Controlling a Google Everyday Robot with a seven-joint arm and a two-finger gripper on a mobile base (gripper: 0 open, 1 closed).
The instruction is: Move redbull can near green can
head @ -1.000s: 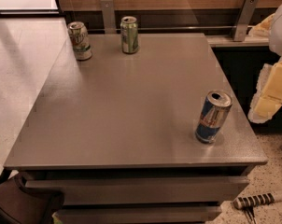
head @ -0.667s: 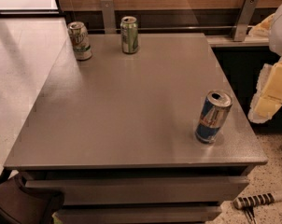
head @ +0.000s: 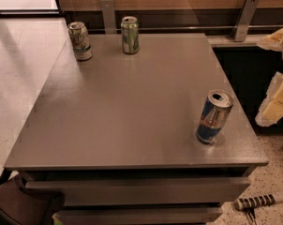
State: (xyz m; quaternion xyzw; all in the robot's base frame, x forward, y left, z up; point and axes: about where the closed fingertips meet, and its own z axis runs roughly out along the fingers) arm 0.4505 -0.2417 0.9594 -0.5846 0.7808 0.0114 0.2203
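The redbull can (head: 214,117), blue and silver with a red mark, stands upright near the table's front right corner. The green can (head: 130,35) stands upright at the far edge, left of the middle. The two cans are far apart, across most of the grey tabletop (head: 132,107). My gripper (head: 275,101) shows only as pale white and yellowish parts at the right edge of the camera view. It is off the table, to the right of the redbull can and a little higher, and it holds nothing that I can see.
A whitish can with red-and-green print (head: 80,41) stands at the far left corner, left of the green can. A wood-panelled wall with metal brackets (head: 244,18) runs behind the table. A striped object (head: 261,201) lies on the floor at the front right.
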